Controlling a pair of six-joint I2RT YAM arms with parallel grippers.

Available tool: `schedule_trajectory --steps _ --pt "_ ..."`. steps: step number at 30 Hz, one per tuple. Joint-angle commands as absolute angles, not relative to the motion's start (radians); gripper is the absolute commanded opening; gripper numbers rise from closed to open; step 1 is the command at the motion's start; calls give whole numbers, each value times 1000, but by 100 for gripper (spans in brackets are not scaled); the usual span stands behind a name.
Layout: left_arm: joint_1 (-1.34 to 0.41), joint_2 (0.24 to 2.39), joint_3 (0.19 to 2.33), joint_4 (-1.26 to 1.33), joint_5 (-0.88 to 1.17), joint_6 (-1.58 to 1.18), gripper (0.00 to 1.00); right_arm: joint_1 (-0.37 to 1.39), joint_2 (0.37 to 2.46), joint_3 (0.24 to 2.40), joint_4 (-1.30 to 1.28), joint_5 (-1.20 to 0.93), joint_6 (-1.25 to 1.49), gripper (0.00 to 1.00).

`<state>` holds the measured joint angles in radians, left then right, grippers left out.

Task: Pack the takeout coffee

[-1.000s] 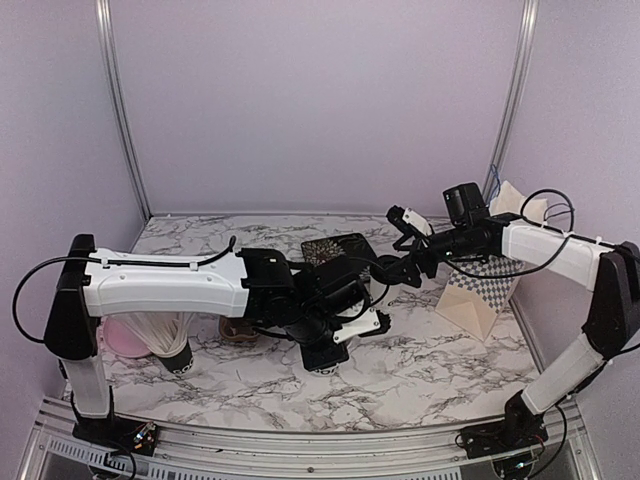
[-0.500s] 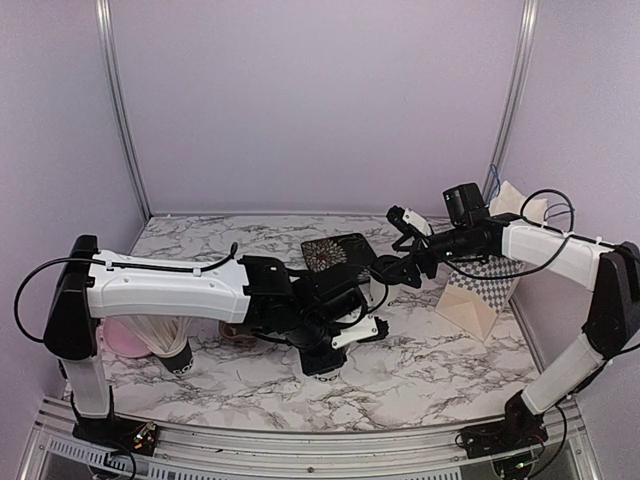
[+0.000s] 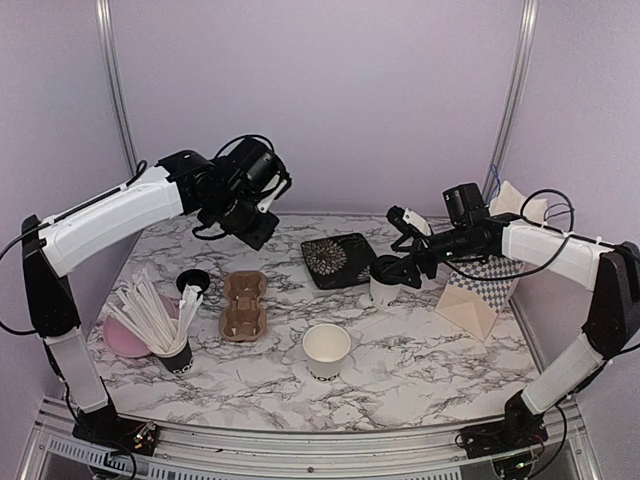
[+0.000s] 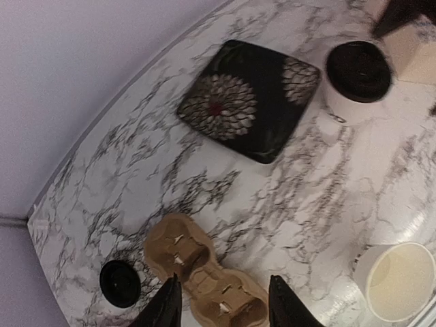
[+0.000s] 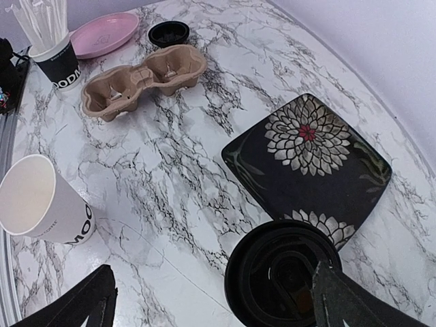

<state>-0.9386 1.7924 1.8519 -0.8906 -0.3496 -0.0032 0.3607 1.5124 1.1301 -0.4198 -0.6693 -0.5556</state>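
Right end effector (image 5: 214,274) is hovering above the lidded white paper cup (image 5: 283,276) beside the black floral square plate (image 5: 306,153), spread wide and not gripping. Left end effector (image 4: 223,286) is hovering above the brown cardboard cup tray (image 4: 204,283), parted and empty. Second white paper cup (image 3: 326,350) is standing unlidded on the marbled desk (image 3: 430,370). Step judged: moving the left end effector to the loose black lid. The next move requires lowering to the lid, then picking it up.
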Motion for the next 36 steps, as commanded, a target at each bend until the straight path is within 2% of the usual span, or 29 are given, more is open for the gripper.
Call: schedule_trajectory --steps 1,8,15,22,28,36 --pt "-746 1783 1784 -1037 -433 -183 41 364 1505 1130 -424 -689 -573 97" --pt "-590 1833 1690 -1011 -458 -188 43 363 1512 1127 -430 -703 -577 97" --pt "-558 1936 1628 -978 -470 -158 47 364 1516 1127 -439 -719 -583 97" --pt "-523 2028 1606 -925 -452 -149 42 364 1520 1127 -446 -728 -585 97" --pt "-506 2078 1592 -899 -449 -141 33 364 1525 1127 -449 -729 -588 97" --pt "-489 2108 1579 -865 -452 -129 30 364 1536 1127 -455 -733 -596 96"
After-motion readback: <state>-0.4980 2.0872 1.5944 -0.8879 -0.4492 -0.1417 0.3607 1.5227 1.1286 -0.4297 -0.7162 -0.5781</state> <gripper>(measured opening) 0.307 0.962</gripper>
